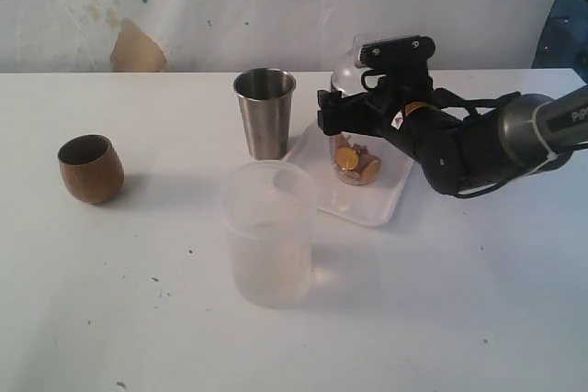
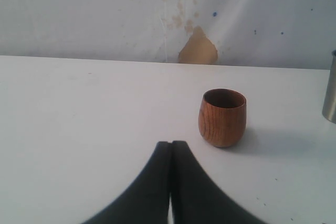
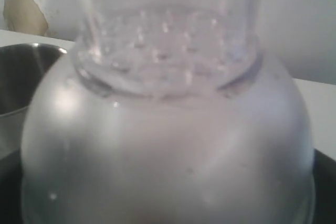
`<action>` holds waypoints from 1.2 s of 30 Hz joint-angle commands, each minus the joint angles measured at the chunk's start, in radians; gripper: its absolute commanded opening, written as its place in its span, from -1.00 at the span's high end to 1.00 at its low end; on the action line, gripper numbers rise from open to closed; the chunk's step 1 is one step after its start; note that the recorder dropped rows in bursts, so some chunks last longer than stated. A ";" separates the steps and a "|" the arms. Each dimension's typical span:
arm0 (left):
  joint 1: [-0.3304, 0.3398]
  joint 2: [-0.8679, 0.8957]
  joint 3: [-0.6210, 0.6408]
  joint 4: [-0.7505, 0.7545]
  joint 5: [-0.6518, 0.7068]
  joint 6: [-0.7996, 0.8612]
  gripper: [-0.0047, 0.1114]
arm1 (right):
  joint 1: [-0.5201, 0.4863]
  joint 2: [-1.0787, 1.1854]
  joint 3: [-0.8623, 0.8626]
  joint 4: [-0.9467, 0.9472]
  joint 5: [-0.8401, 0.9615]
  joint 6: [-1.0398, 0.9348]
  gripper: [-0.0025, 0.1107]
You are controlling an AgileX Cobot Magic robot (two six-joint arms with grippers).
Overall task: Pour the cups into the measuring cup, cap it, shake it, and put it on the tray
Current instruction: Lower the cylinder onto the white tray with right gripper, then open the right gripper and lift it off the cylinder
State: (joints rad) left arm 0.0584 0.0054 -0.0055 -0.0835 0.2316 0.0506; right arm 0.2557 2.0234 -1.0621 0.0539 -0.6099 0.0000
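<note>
Measuring cup [image 1: 355, 172], capped, stands on the tray [image 1: 367, 210], between the open jaws of the right end effector [image 1: 360, 121]. The jaws are already spread; back away without tipping it. Left end effector [image 2: 171, 182] is pressed together.

The only writing that could be read stood on the smooth grey cylindrical link of the right robot arm [image 1: 547, 124], at the right edge of the exterior view: white letters "PiP", cut off by the frame. The rest of the word was out of view.
</note>
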 commanded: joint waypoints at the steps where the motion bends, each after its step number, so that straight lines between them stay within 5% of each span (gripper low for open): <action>1: 0.001 -0.005 0.006 -0.006 0.001 -0.001 0.92 | -0.007 -0.020 -0.009 0.006 0.019 0.000 -0.77; 36: 0.001 -0.005 0.006 -0.006 0.001 -0.001 0.92 | -0.007 -0.163 -0.014 0.034 0.019 -0.085 -0.90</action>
State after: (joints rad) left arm 0.0584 0.0054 -0.0055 -0.0835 0.2316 0.0506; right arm 0.2550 1.8958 -1.0665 0.0862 -0.5688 -0.0730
